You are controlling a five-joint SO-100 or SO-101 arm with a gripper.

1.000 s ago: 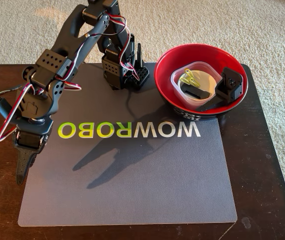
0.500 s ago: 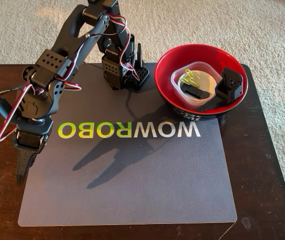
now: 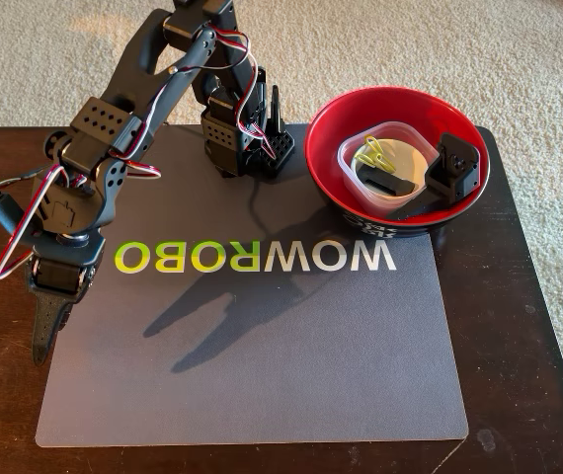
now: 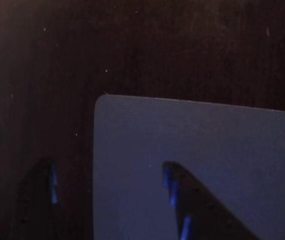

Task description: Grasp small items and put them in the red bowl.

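The red bowl (image 3: 333,118) stands at the back right of the table in the fixed view. In it lie a clear square plastic container (image 3: 410,138), a tiny yellow clip (image 3: 371,153), a dark oblong piece (image 3: 392,185) and a black wedge-shaped part (image 3: 456,166). A small white dish shows. My gripper (image 3: 42,341) points down at the left edge of the grey mat (image 3: 262,346), far from the bowl. In the wrist view the gripper (image 4: 107,167) is open and empty, with one finger (image 4: 42,195) over the dark wood and the other over the mat's corner (image 4: 207,140).
The mat carries the word WOWROBO (image 3: 257,257). The arm's base (image 3: 247,148) stands at the back, just left of the bowl. The dark wooden table (image 3: 519,326) ends close to the mat at the back and right, with beige carpet (image 3: 459,39) beyond.
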